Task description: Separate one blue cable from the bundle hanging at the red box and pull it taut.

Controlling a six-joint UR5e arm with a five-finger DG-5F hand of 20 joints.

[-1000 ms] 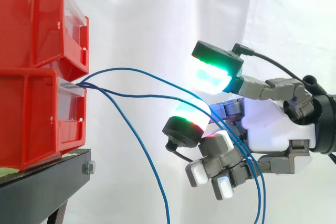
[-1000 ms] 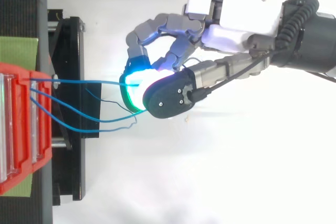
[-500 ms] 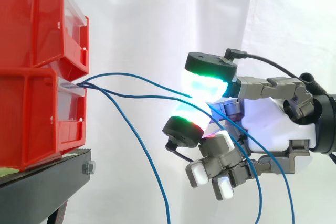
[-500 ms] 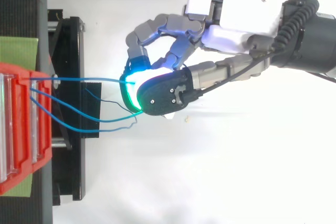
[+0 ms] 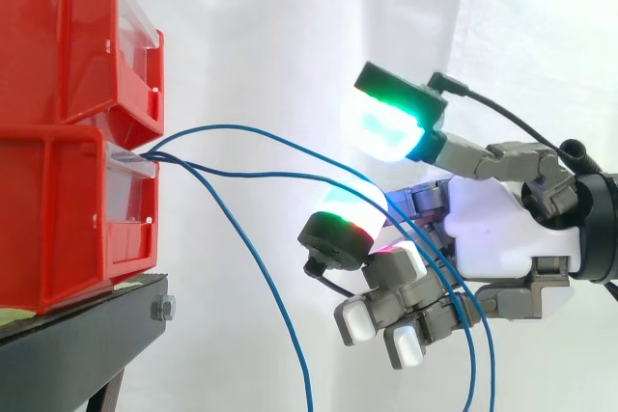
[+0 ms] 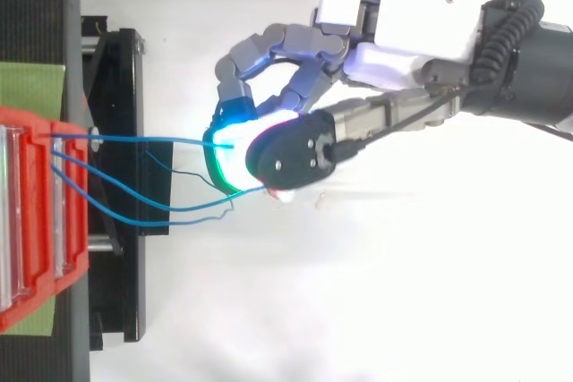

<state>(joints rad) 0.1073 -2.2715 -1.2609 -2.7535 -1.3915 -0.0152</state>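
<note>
Nearest to us, one blue cable (image 5: 261,277) leaves the top front edge of the lower red bin (image 5: 58,219) on the left. It drops steeply down and to the right, hanging slack in the open air beside the stand (image 5: 87,344).

That makes three blue cables out of that bin. The upper cable (image 5: 232,126) arcs up and over, and the middle cable (image 5: 270,176) runs flatter beneath it. Both head right into the hand (image 5: 502,229), then sag away below it.

The hand comes in from the right, well apart from the bin fronts, with free space above and below it. It's only partly open. The green-glowing thumb pad (image 5: 386,127) stands clear above the finger pad (image 5: 343,224), and those two cables pass through the gap without being pinched. The lower fingers (image 5: 357,320), tipped white, are bent inward.

From the top view the hand (image 6: 403,20) reaches left toward the stand's edge.

There are two red bins, and the upper bin (image 5: 58,36) sits stacked on the lower. Both have clear front panels. One bolt (image 5: 164,309) shows at the stand's corner. A green strip (image 6: 27,87) lies on the stand beside the bins.

Farthest back hangs the white curtain (image 5: 290,36).
</note>
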